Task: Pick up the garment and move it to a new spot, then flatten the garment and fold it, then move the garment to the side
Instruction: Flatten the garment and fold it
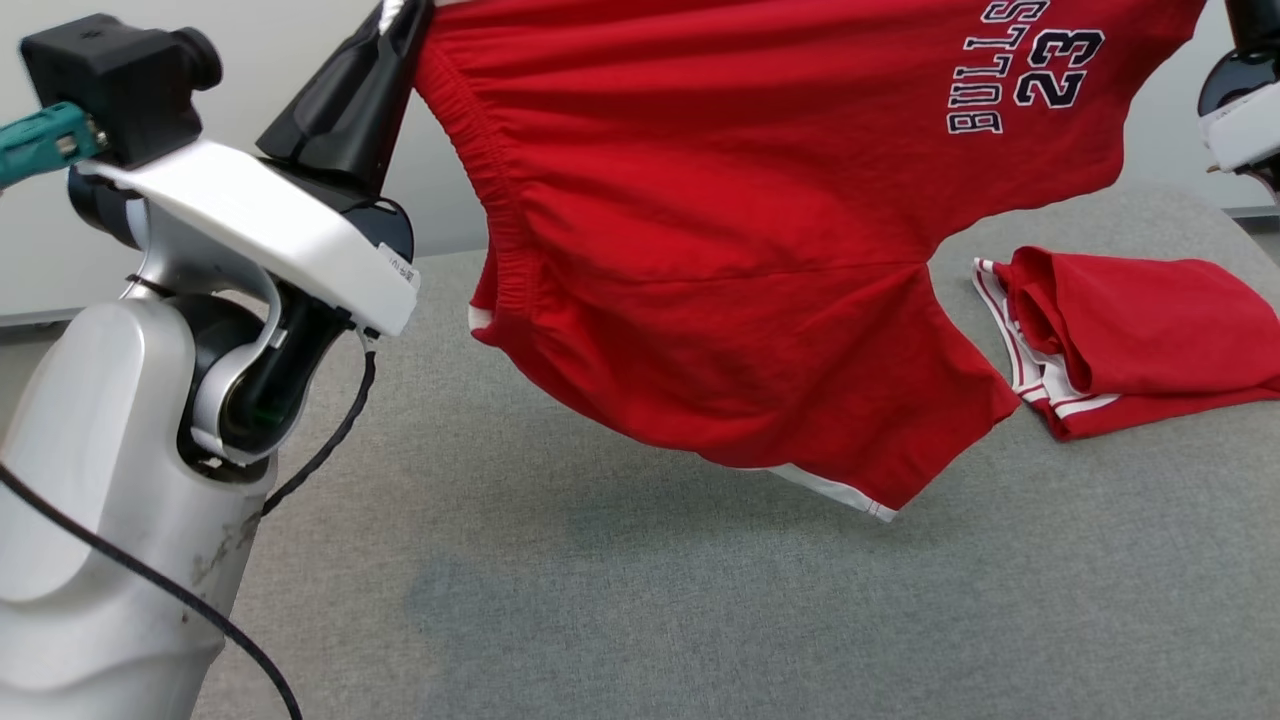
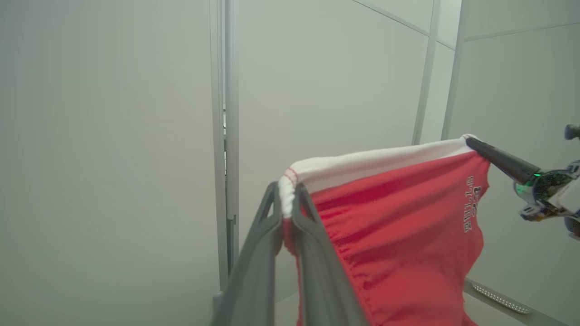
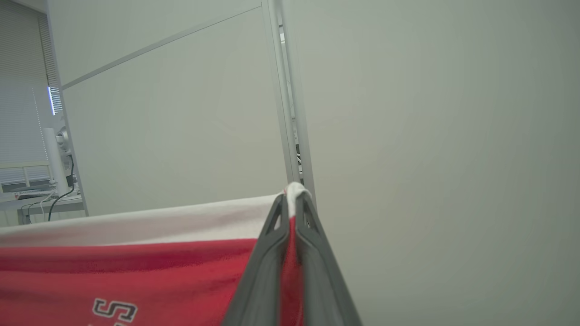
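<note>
The garment (image 1: pixel 720 250) is a pair of red shorts with white trim and "BULLS 23" printed on it. It hangs stretched in the air above the grey table (image 1: pixel 600 600), its lower hem clear of the surface. My left gripper (image 2: pixel 286 199) is shut on one white corner of the garment's (image 2: pixel 398 226) top edge. My right gripper (image 3: pixel 292 199) is shut on the opposite white corner, with the red cloth (image 3: pixel 136 271) running off to the left. The left wrist view also shows the right gripper (image 2: pixel 471 141) pinching that far corner. In the head view the left gripper (image 1: pixel 400 15) reaches the top edge.
A second red garment (image 1: pixel 1130 340) with white stripes lies folded on the table at the right. My left forearm (image 1: pixel 130 400) and its black cable take up the left side of the head view. Pale wall panels (image 2: pixel 113 136) stand behind the table.
</note>
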